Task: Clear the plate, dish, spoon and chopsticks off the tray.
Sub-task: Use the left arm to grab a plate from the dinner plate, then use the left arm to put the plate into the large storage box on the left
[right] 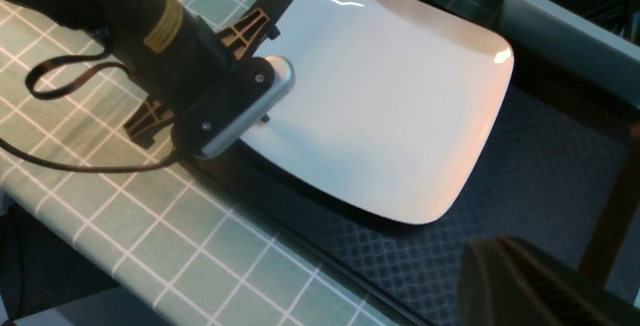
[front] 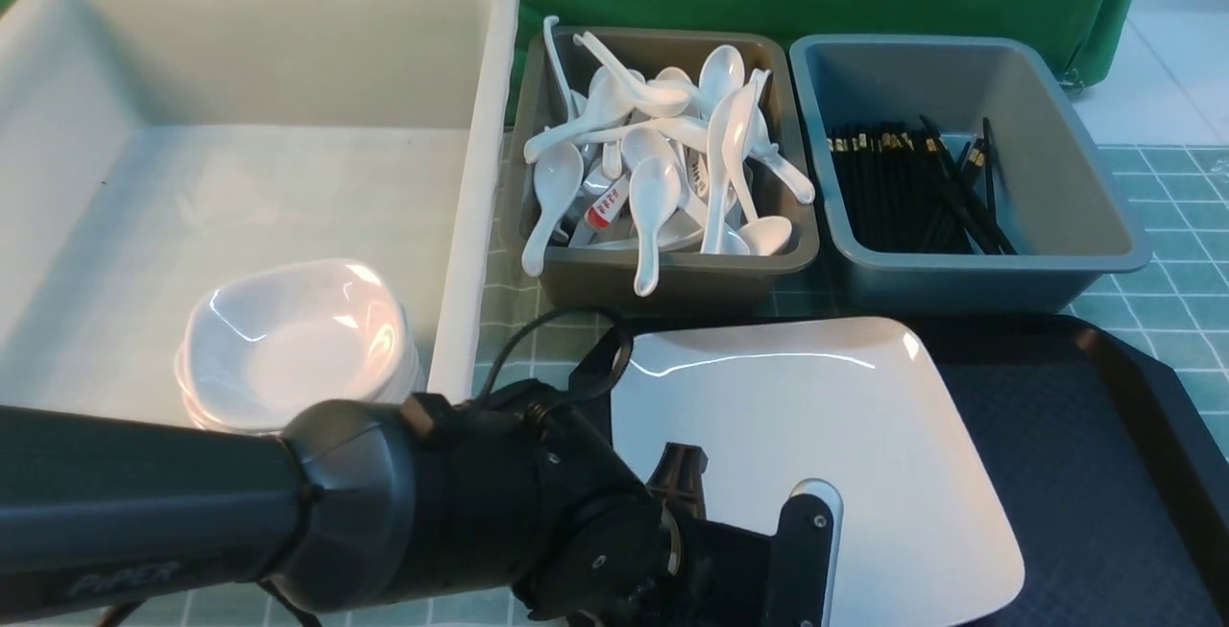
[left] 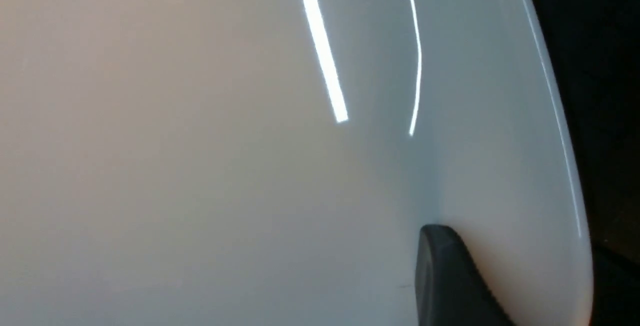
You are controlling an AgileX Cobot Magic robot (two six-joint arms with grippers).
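Note:
The large white square plate [front: 816, 435] lies on the left part of the black tray [front: 1075, 473]. My left gripper [front: 686, 478] is closing on the plate's near-left edge. In the left wrist view the plate [left: 200, 141] fills the picture, with one dark finger [left: 450, 276] lying on it. The right wrist view shows the plate [right: 390, 106], the tray [right: 525, 166] and the left gripper [right: 250, 36]. My right gripper's dark fingers [right: 525, 286] hover over the tray's bare surface. No spoon, chopsticks or small dish shows on the tray.
A big white tub [front: 240, 128] at the back left holds stacked small white bowls [front: 298, 339]. A grey tub [front: 662, 166] full of white spoons and a blue-grey tub [front: 960, 176] with black chopsticks stand behind the tray. A green checked cloth [right: 150, 226] covers the table.

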